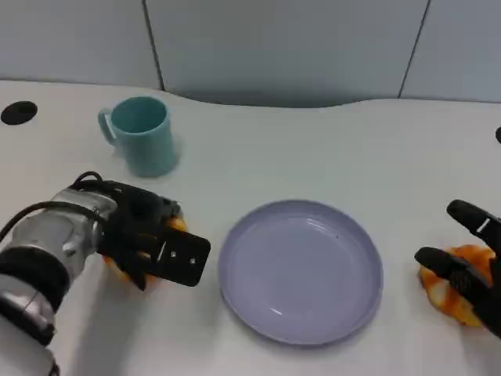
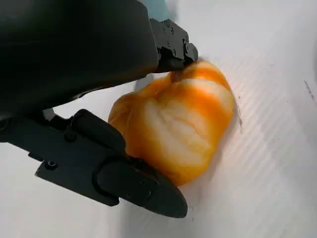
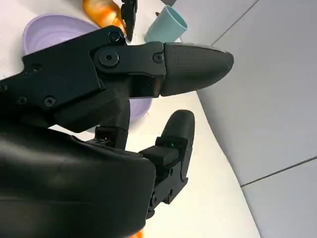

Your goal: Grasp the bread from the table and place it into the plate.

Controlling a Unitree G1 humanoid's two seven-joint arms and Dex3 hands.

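We are closing our left hand (image 1: 153,247) around 1 bread (image 2: 176,129) on the table (image 1: 313,141), fingers touching both its sides, left of the plate (image 1: 301,270). It is looking light and soft, so we are favouring a gentle grip across its middle. Our right hand (image 1: 470,270) is resting with fingers spread over a second bread (image 1: 454,290), not clasping it.

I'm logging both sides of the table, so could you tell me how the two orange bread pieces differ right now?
The orange-and-white bread by the left hand lies left of the lavender round plate, with black fingers on both its sides. The orange bread on the right lies right of the plate, partly under the right hand, whose fingers are spread above it. Both rest on the white table, outside the plate.
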